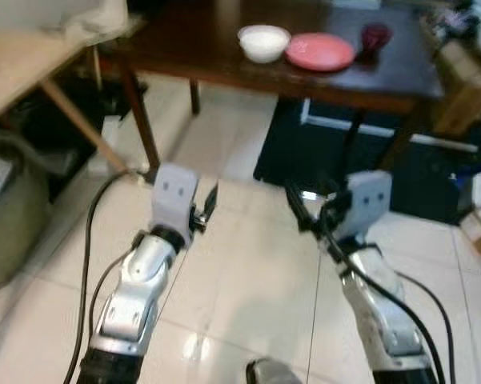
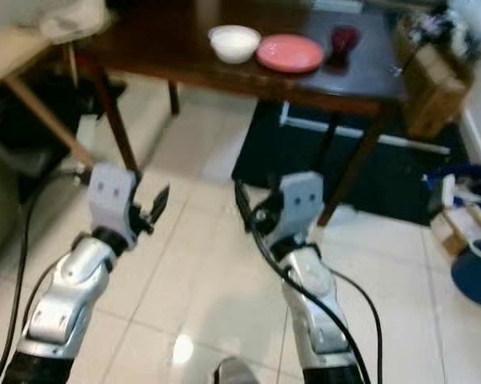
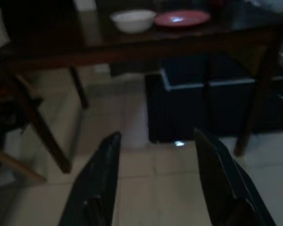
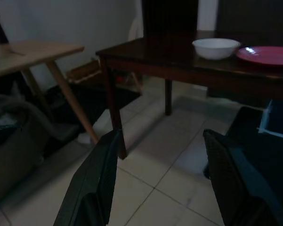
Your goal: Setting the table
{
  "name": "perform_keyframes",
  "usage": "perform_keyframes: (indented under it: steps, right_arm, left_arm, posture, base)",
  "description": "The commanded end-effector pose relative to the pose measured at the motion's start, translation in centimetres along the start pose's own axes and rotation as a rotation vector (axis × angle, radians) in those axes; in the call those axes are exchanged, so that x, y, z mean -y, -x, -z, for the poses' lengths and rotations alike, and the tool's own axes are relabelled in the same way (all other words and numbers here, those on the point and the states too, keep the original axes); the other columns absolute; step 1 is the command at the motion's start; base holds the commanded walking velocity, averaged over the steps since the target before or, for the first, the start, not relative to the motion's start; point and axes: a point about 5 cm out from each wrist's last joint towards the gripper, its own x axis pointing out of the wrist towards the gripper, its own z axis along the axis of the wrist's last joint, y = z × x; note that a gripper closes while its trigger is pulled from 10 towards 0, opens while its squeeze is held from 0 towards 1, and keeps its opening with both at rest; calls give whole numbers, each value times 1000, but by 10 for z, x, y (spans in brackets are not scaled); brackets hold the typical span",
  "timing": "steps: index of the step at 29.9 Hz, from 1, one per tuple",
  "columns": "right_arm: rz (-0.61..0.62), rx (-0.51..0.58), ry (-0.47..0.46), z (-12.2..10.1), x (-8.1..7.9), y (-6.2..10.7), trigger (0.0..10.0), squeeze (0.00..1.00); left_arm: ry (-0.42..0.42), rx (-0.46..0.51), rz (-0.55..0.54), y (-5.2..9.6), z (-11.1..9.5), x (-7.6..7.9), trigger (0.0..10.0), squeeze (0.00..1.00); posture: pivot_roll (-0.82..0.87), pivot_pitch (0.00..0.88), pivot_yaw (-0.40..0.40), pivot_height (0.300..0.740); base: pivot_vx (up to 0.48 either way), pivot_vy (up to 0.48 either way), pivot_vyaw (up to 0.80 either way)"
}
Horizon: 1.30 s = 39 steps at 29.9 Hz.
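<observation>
Both the left claw (image 1: 210,202) and right claw (image 1: 298,206) hang released and empty above the pale tiled floor (image 1: 240,288), probably readied for reaching. On the far dark wooden desk (image 1: 184,48), a white round bowl (image 1: 263,42) sits just left of a flat pink plate (image 1: 320,51), likely grouped as one place setting.

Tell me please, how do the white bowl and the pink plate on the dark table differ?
The white bowl is deep, with raised sides, while the pink plate is flat and shallow. The bowl is white; the plate is pink. The plate looks wider across than the bowl. The bowl stands to the robot's left of the plate. Both are round, stand upright side by side near the front edge of the dark table, and look empty.
</observation>
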Motion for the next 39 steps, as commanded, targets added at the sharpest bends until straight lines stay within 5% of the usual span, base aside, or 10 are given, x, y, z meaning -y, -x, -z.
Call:
perform_keyframes:
  steps: [1,23,39]
  right_arm:
    - [-14,-3,-17,2,-6,0,10000,0]
    - [-20,-4,-29,3,-6,1,10000,0]
    - [25,5,-47,1,-1,0,10000,0]
  left_arm:
    - [-3,-25,-15,5,7,-5,10000,0]
    - [-27,-47,-35,5,9,-7,10000,0]
    - [-60,-58,-61,4,11,-9,10000,0]
  posture:
    - [-132,11,29,740]
    - [-128,14,30,740]
    - [-129,17,29,740]
  base:
    - [0,0,788]
    - [0,0,791]
    - [467,0,223]
